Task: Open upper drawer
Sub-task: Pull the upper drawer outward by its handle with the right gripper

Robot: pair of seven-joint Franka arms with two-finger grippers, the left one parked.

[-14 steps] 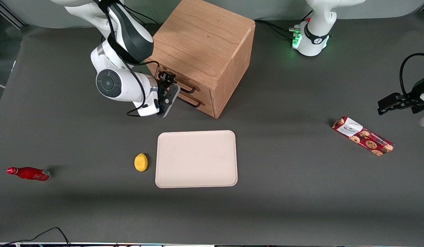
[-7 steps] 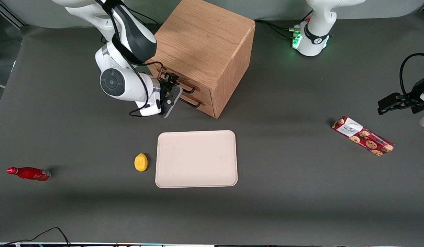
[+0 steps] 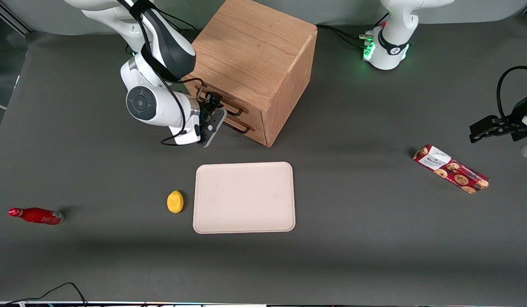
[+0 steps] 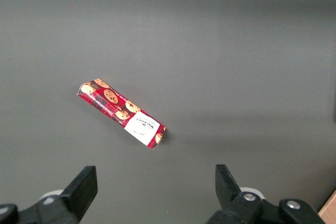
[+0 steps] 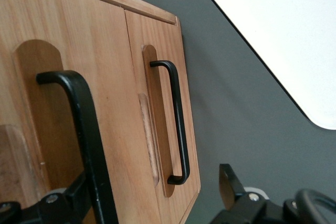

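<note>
- Currently the gripper (image 3: pixel 211 103) is pressed up to the front of the oak cabinet (image 3: pixel 254 55), level with the upper drawer (image 3: pixel 251 112).
- Its fingers are spread apart. In the right wrist view the gripper (image 5: pixel 155 177) has one finger (image 5: pixel 79 195) just beside the upper handle (image 5: pixel 86 124), and the other finger (image 5: pixel 228 182) is out over the grey table (image 5: pixel 236 108).
- That black bar runs between the two fingers, close to the first one; I cannot tell whether it touches the finger.
- The upper drawer (image 5: pixel 105 51) looks closed, its face flush with the lower drawer (image 5: pixel 163 35) just below the tool.
- The lower handle (image 5: pixel 178 114) also falls between the fingers in that view, but deeper, with nothing gripping it.
- Nearer the front camera than the gripper lies a pale tray (image 3: pixel 244 197) flat on the table, with a lemon (image 3: pixel 175 201) just beside it.
- A red bottle (image 3: pixel 35 215) lies on its side well away from the tool, at the working arm's end of the table.
- A cookie box (image 3: pixel 450 169) lies far from the tool toward the parked arm's end, and the left wrist view shows the cookie box (image 4: pixel 122 114) flat on the mat.
</note>
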